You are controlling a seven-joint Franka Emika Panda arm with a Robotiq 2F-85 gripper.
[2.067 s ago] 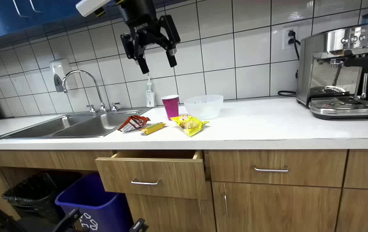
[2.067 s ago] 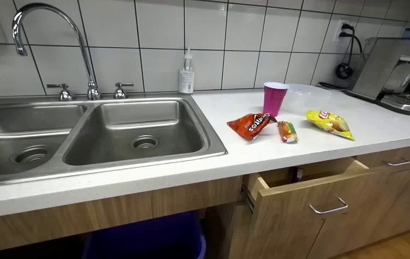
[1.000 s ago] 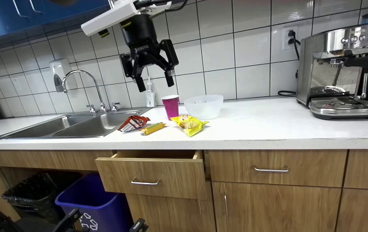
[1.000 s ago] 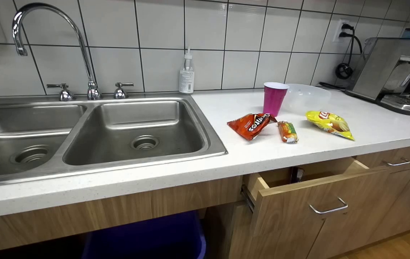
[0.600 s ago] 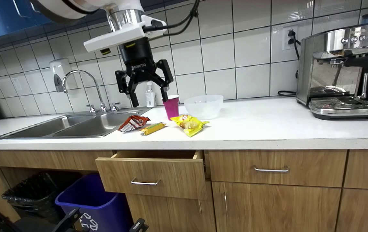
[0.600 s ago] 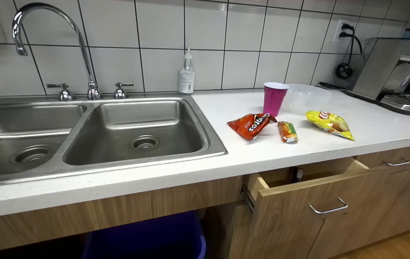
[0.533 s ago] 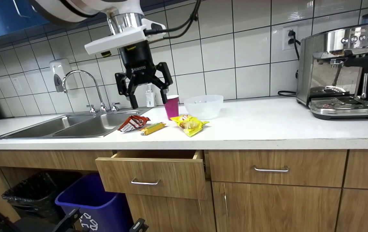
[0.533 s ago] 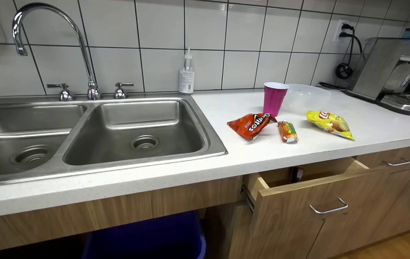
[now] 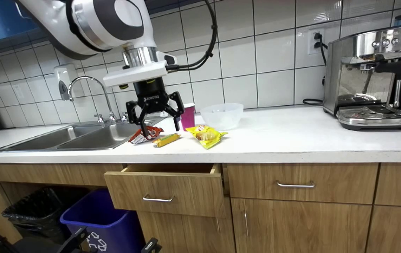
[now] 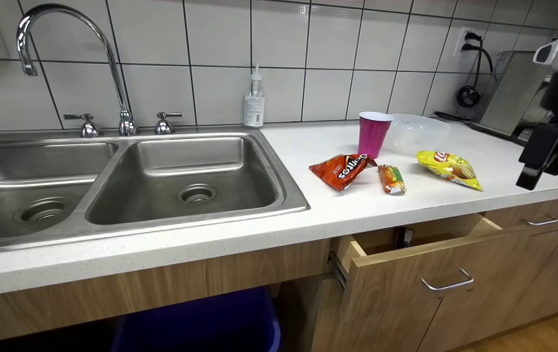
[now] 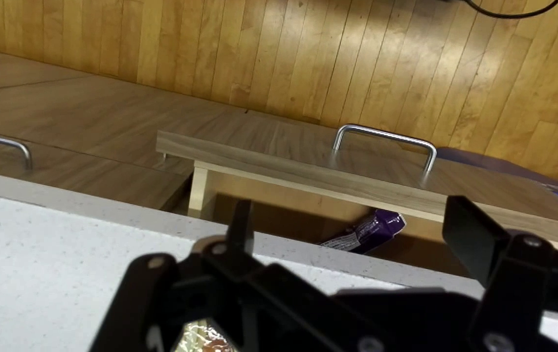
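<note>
I have the black fingers (image 11: pixel 474 239) spread wide, with hold of nothing, pointing down; in the wrist view their tips overlap the front edge of the white, speckled bench (image 11: pixel 54 274). Through the gap I see the wood-grain drawer (image 11: pixel 283 168), pulled out, its long front lying parallel to the bench edge and its silver bar handle (image 11: pixel 386 134) facing away from it. Inside is the shiny purple wrapper (image 11: pixel 381 230): its long axis slants across the drawer, its brighter purple end aims at the drawer front, and its other end is hidden from me by the bench. How high I am above it I cannot judge. Up on the bench, in both exterior views, I make out a slim yellow tube-shaped packet (image 9: pixel 166 140) lying flat, one end turned towards the front edge, the other back towards the white-rimmed magenta cup (image 9: pixel 189 118). On its left a red foil snack bag (image 10: pixel 340 173) points one corner at the stainless-steel sink (image 10: pixel 291 195); on its right a glossy yellow snack bag (image 10: pixel 447 168) slants lengthwise from near the translucent bowl (image 9: pixel 222 117) towards the front edge.
</note>
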